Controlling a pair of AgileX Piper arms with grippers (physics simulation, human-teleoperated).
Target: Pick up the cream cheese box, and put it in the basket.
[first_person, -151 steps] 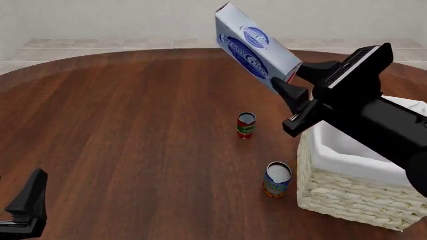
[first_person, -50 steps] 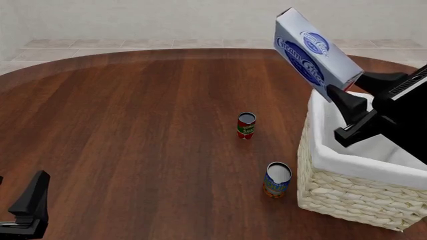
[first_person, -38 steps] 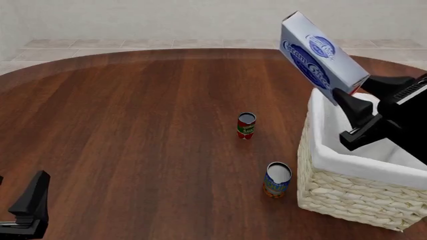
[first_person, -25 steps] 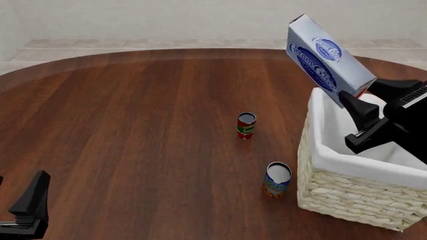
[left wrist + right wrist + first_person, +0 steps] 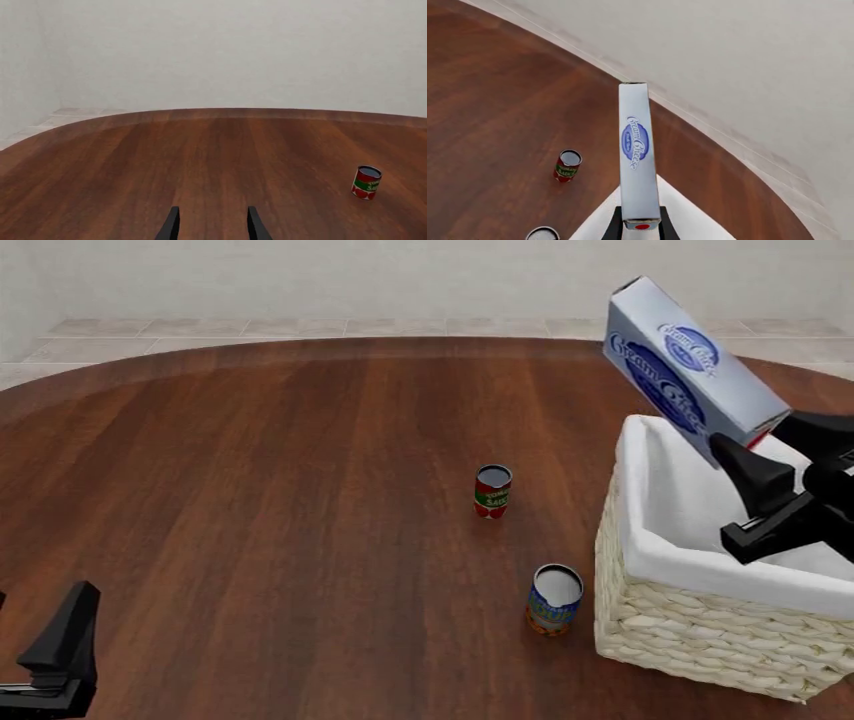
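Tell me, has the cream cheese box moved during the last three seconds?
Yes. In the front view the cream cheese box, held by the right gripper, has travelled rightward, from above the red can to above the basket.

The right gripper (image 5: pixel 640 226) is clamped on the near end of the cream cheese box (image 5: pixel 638 150), its dark fingers (image 5: pixel 616 227) pressed against both sides. The box is seen edge-on, a narrow pale strip with a blue oval logo along it and a red dot at the held end. Below it lies a corner of the basket (image 5: pixel 602 220) with white lining. On the brown table (image 5: pixel 494 115) stand a red can (image 5: pixel 566 165) and a second can (image 5: pixel 542 233), partly cut off. The table's curved edge meets a pale wall (image 5: pixel 727 60).
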